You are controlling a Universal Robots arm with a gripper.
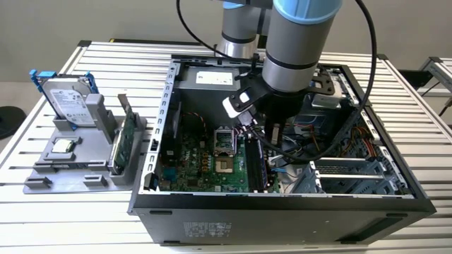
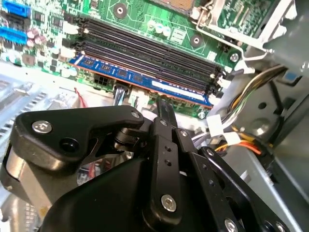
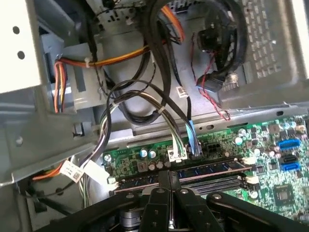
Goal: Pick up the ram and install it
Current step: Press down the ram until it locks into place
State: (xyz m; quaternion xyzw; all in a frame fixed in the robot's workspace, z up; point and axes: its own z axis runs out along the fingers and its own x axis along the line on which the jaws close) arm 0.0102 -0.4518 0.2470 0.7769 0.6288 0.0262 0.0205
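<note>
Inside the open case point(image 1: 282, 201), we see the gripper point(image 2: 161, 104) lowered over the motherboard's point(image 1: 205, 164) memory slots point(image 2: 145, 46). Its fingers point(image 3: 169, 181) look pressed together, pinching nothing that we can make out. The ram point(image 2: 140, 79), blue-edged in the second wrist view, seems to sit in the nearest slot; its edge shows in the exterior view too.

Ram point(image 2: 145, 79) blue stick, seated flat in mobo outermost slot.
</note>
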